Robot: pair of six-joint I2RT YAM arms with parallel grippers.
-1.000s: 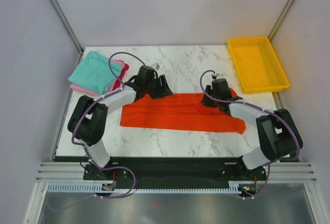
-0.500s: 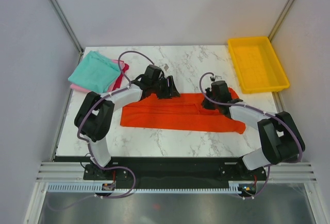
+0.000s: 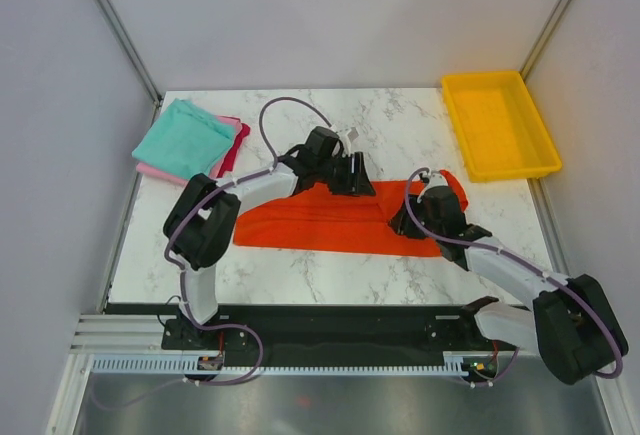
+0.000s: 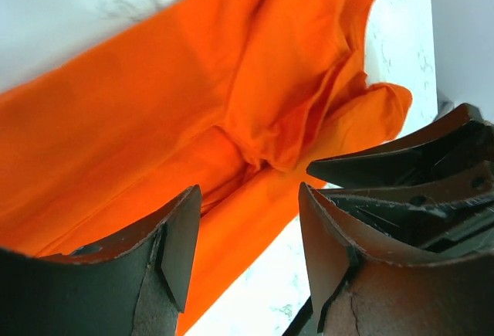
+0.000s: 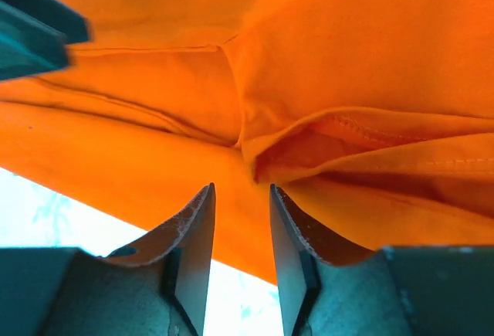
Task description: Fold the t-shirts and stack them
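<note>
The orange-red t-shirt [image 3: 300, 223] lies as a long folded band across the middle of the table, its right end [image 3: 445, 187] bunched. My left gripper [image 3: 360, 179] hovers at the band's far edge, open, with only cloth [image 4: 193, 120] below the jaws [image 4: 248, 197]. My right gripper [image 3: 402, 223] is over the band's right part, open, a rumpled fold [image 5: 309, 143] just beyond its tips [image 5: 241, 189]. The teal t-shirt [image 3: 183, 139] rests folded on the pink one [image 3: 236, 139] at the far left.
A rigid yellow tray [image 3: 543, 160] stands at the far right corner. Bare marble [image 3: 330, 120] lies beyond the orange shirt. The two grippers are close; the right one's fingers [image 4: 417, 158] show in the left wrist view.
The left gripper slid right along the shirt's far edge. The right arm swung toward the near side, its gripper now a little nearer that side. The shirt's right end is still bunched.
</note>
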